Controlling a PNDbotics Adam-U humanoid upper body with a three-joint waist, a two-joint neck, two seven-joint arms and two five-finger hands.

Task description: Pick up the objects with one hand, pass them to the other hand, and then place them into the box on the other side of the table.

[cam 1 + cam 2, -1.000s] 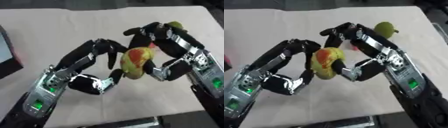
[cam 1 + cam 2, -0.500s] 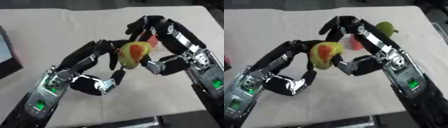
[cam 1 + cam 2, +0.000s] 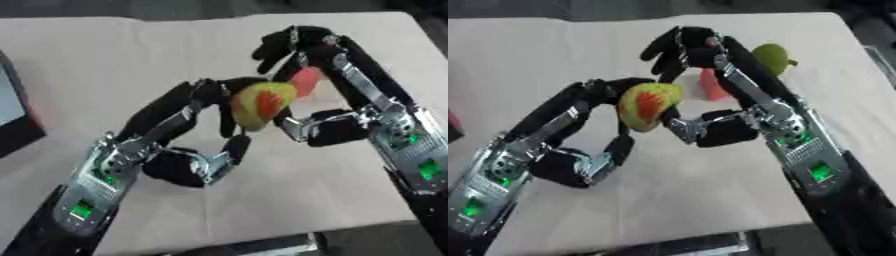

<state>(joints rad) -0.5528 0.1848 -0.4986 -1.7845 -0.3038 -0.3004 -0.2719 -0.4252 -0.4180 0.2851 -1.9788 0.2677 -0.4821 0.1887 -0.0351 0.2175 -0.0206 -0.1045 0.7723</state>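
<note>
The mango, yellow-green with a red blush, sits at the centre of the frame, lifted off the bench. The left hand comes in from the lower left and curls its fingers and thumb round the mango's left side. The right hand comes in from the right; its fingers are spread and arch above and behind the fruit, while its thumb lies just beside the mango's lower right; whether it touches cannot be told. On the bench in the upper right of the frame, behind the right hand, stand a small red thing and a green fruit. A dark box shows at the left edge.
</note>
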